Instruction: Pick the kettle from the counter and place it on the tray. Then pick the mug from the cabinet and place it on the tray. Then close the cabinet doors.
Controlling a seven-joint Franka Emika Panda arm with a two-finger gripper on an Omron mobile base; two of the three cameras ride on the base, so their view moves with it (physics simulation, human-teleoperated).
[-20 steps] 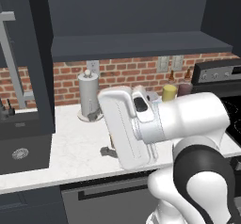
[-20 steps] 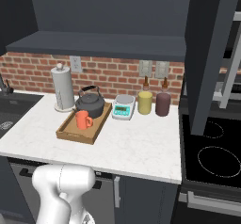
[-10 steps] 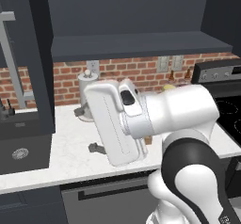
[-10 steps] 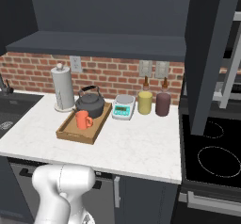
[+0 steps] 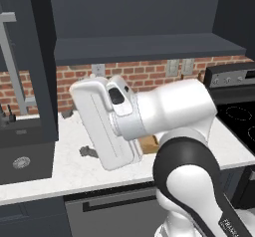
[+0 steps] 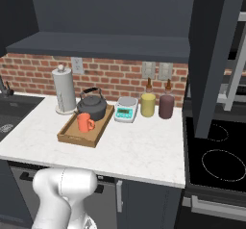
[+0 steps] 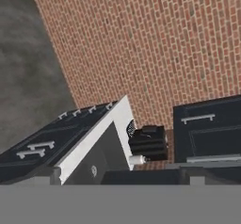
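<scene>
Worktop [image 6: 144, 151]: white marble, below the brick wall [image 6: 110, 76].
Cabinet doors [image 6: 214, 55]: dark, swung open.
Tray [image 6: 72, 137]: wooden, on the worktop beside the paper-towel roll [image 6: 64, 89].
Kettle [image 6: 92, 107]: at the tray's far end.
Mug [image 6: 85, 123]: orange-red, on the tray, just before the kettle.
My fingers: spread wide, holding nothing.

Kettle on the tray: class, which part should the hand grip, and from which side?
The arched black handle, from above: the kettle stands upright, the arch clear over its lid, while the mug and paper-towel roll crowd its sides.
</scene>
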